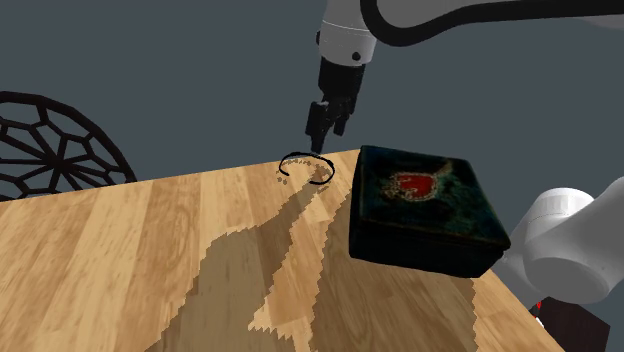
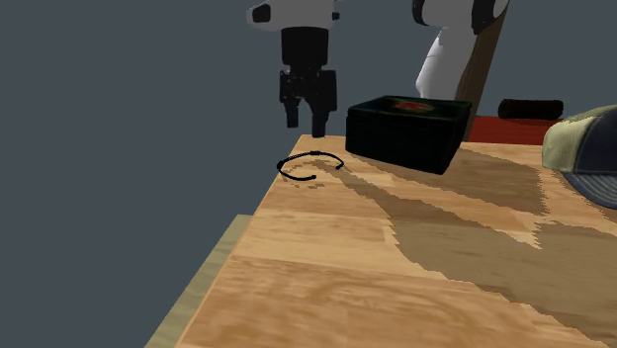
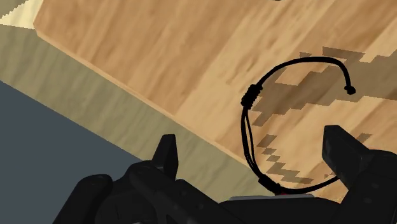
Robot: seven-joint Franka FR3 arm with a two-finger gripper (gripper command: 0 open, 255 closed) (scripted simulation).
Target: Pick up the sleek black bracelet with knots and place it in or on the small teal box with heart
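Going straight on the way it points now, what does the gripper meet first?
Most likely the black knotted bracelet lying on the wooden table top. The open gripper hangs above it, with the cord's knotted side between its fingers. One finger may come down near the table's edge, but depth is unclear.

Wooden table [image 1: 120, 260]: bracelet [image 3: 251, 97], teal box [image 1: 425, 210], cap [image 2: 588, 148]

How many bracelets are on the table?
1. The black bracelet lies flat near the wooden table's edge, below the open gripper, beside the dark teal box with a red heart. The box's inside is hidden.
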